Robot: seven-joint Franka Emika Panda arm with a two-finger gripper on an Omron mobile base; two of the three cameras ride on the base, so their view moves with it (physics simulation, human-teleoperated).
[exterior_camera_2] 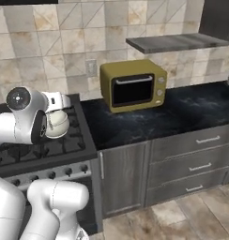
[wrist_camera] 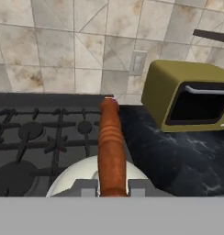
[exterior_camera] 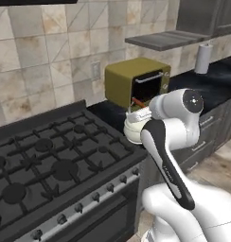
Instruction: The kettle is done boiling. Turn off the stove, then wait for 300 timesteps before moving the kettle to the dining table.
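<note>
White-silver kettle [exterior_camera_2: 57, 123] hanging by its red-orange handle [wrist_camera: 111, 142] in the closed gripper [wrist_camera: 112, 187], just above the stove's [exterior_camera: 51, 160] right edge. Carrying step, apparently. Next: swing away, drive to the dining table, keeping level.

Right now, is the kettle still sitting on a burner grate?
No: in the right base view the kettle hangs clear above the stove grates, its handle clamped in the gripper.
</note>
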